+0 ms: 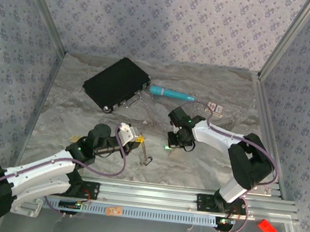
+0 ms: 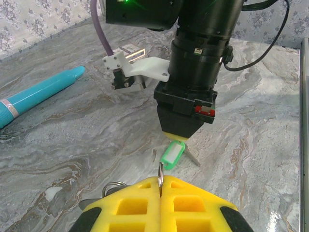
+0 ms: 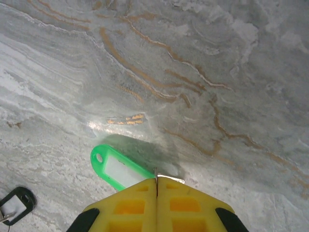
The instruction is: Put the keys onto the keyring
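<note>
We find the left gripper (image 2: 161, 189) with its yellow pads pressed together on the thin silvery metal keyring (image 2: 160, 175), seen edge-on as a sliver standing up between them. From above, this left gripper (image 1: 137, 140) sits near the middle of the grey marbled table (image 1: 60, 111), and the keyring (image 1: 146, 151) hangs its short chain down towards the surface on the near side. Just to the right, the right gripper (image 2: 176, 136) points straight down. Its own camera shows the right gripper (image 3: 156, 187) clamped tight on the metal end of a small green-headed key (image 3: 118, 167), whose plastic tag is held just off the table. From the left wrist, the green-headed key (image 2: 173, 154) sits directly beyond the pinched keyring, close to it but apart. A dark-headed key (image 3: 12, 205) hangs from the keyring's chain at the lower left edge of the right wrist view, apart from the green one. Further out, a teal plastic pen (image 1: 171, 93) lies at the far side. Just left of it is a flat black rectangular case (image 1: 115, 82).
</note>
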Robot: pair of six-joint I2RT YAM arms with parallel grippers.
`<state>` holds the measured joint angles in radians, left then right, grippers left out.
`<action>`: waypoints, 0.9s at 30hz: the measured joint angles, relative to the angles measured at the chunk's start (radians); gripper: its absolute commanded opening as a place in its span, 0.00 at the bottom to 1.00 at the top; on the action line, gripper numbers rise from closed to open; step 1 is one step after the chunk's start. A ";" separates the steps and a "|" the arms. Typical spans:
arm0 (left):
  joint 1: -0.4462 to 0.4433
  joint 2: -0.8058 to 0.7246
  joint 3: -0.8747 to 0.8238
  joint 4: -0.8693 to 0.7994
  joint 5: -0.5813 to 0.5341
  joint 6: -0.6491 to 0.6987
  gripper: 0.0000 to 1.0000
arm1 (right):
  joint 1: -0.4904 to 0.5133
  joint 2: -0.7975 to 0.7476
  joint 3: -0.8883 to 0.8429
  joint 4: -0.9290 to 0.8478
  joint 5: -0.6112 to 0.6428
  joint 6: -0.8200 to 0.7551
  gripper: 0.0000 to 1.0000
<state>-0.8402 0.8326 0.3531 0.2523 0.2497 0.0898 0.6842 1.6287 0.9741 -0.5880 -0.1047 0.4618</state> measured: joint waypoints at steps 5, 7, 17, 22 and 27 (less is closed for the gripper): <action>0.000 0.000 0.000 0.000 0.000 0.000 0.00 | 0.000 0.043 0.027 0.000 0.005 -0.008 0.04; 0.000 0.000 0.000 0.000 0.000 0.000 0.00 | 0.000 0.056 0.037 0.000 0.005 -0.011 0.06; 0.000 0.000 0.000 -0.016 0.000 0.000 0.00 | 0.006 0.094 0.060 0.000 0.010 -0.023 0.15; 0.000 0.000 0.000 -0.018 0.000 0.001 0.00 | 0.009 0.097 0.066 0.000 0.013 -0.026 0.14; 0.000 0.000 0.000 -0.018 0.000 0.005 0.00 | 0.015 0.098 0.073 0.000 0.021 -0.027 0.11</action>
<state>-0.8402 0.8326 0.3531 0.2340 0.2497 0.0952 0.6991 1.7264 1.0470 -0.5880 -0.0841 0.4351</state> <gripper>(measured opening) 0.043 0.119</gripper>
